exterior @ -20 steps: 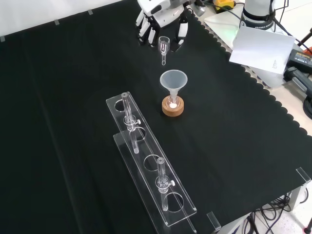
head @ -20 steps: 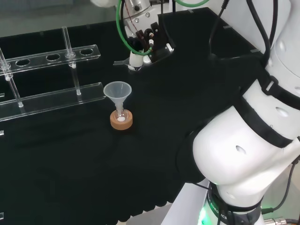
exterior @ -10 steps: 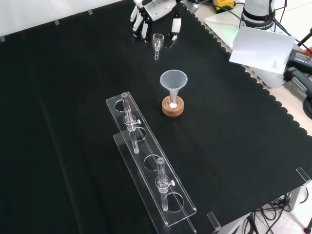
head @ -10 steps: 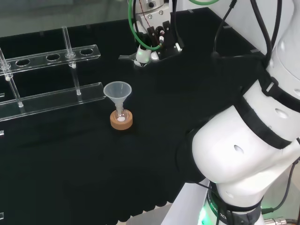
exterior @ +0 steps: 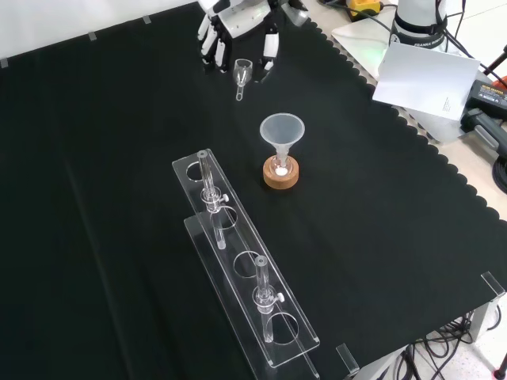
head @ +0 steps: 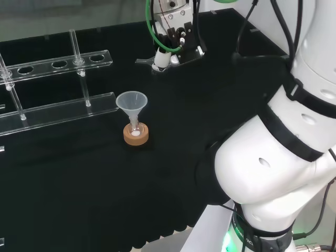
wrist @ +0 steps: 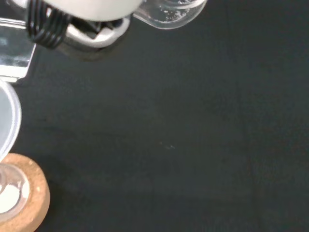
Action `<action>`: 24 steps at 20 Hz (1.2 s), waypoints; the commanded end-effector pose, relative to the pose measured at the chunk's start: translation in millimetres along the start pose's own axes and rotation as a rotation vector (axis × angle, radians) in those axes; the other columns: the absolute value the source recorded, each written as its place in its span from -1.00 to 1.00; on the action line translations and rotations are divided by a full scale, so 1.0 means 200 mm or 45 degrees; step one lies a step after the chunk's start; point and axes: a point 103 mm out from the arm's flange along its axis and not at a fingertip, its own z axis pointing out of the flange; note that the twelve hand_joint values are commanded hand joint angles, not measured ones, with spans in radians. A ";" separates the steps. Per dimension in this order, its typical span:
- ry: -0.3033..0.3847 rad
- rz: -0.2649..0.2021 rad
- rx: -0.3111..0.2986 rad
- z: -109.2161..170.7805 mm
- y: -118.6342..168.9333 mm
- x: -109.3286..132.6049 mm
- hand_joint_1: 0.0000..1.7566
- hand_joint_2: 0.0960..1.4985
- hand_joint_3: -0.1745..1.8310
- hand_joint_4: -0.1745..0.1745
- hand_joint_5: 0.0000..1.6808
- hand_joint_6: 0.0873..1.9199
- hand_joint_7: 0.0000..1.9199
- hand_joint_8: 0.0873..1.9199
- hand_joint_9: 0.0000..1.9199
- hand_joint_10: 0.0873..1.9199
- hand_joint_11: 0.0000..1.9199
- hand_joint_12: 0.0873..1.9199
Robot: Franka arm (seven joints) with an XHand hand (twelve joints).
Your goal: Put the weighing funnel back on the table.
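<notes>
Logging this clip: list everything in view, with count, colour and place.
weighing funnel: one, clear, between the hand's fingers, front view's top
funnel: one, clear, mid-cloth, mouth up, stem in the small flask
small flask: one, clear, white at its bottom, on the cork ring
cork ring: one, tan, under the flask
rack: one, clear, two tiers, nearer than the funnel in the front view
tubes: two, clear, upright in the rack
cloth: one, black, over the bench
sheet: one, white, front view's right
arm: white, black bands, head view's right
hand: black and white, curled on the weighing funnel
</notes>
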 end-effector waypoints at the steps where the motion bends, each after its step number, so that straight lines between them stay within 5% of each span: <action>1: 0.005 -0.015 0.016 0.01 0.23 -0.05 0.27 -0.23 -0.08 1.00 0.44 -0.20 -0.34 -0.40 0.02 -0.80 -0.28 0.11; 24: -0.028 -0.098 0.191 0.40 0.77 0.02 0.27 -0.23 -0.08 1.00 0.44 -0.19 -0.34 -0.39 0.01 -0.80 -0.28 0.11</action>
